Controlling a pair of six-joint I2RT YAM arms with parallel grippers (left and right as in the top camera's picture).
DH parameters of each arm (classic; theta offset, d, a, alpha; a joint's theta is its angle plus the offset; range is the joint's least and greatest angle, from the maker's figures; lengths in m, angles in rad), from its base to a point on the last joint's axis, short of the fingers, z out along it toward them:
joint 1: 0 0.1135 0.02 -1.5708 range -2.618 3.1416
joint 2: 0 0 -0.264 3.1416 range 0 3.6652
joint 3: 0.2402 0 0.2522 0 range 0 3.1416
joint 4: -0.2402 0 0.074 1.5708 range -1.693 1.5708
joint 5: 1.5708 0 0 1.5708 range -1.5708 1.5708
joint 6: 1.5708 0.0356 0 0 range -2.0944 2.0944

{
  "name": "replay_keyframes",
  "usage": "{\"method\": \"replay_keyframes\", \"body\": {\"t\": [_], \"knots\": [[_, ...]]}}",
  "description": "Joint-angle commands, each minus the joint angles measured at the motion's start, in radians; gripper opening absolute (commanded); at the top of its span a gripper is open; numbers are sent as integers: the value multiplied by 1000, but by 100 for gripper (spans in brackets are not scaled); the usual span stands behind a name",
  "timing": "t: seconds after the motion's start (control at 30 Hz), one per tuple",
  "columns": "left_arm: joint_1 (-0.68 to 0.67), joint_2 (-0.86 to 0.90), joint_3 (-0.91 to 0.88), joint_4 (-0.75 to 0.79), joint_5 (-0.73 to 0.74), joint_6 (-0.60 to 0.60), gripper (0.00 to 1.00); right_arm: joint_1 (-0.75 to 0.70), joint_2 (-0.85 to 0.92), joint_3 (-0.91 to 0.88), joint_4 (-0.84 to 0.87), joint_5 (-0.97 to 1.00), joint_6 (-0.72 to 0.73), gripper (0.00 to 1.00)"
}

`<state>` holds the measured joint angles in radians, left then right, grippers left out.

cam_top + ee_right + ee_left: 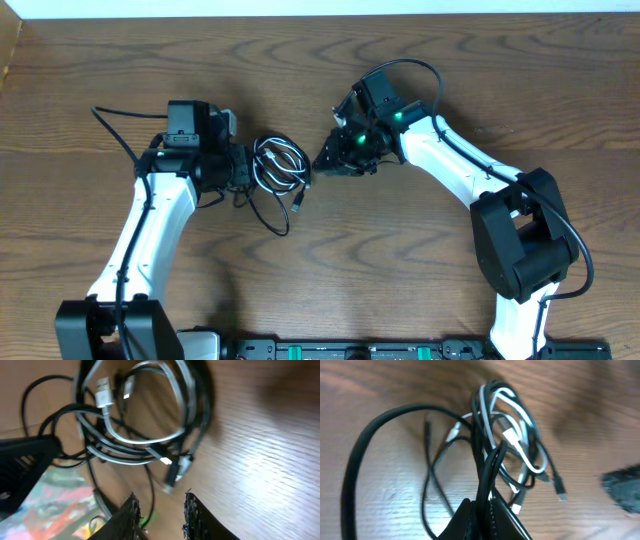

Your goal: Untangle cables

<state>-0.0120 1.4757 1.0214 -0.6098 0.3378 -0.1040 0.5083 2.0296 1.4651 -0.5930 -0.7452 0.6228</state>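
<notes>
L fingers pinch black cord
R fingers narrowly apart, holding nothing, near white cord

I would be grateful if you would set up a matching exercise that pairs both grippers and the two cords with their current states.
Things:
1. left gripper
2. right gripper
3. white cord
4. black cord

States:
A. open, fingers apart beside the bundle
B. one thin loop trails out of the bundle
C. shut on a black strand
D. coiled within the bundle

Pairs: 1-C; 2-A; 3-D; 4-B
</notes>
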Motion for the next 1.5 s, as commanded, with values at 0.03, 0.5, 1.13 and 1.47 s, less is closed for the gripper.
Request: {"method": "replay_keyframes", "body": {"t": [0.03, 0.5, 1.13, 1.47], "knots": [[-1, -57, 18, 22, 264, 166, 7, 8, -15, 6, 59, -239, 7, 29], [-1, -58, 18, 43, 518, 423, 7, 11, -15, 6, 187, -281, 257, 27], [-1, -58, 16, 49, 513, 445, 8, 92, -15, 6, 368, -187, 417, 24], [-1, -58, 16, 43, 470, 444, 7, 77, -15, 6, 399, -243, 397, 24]]}}
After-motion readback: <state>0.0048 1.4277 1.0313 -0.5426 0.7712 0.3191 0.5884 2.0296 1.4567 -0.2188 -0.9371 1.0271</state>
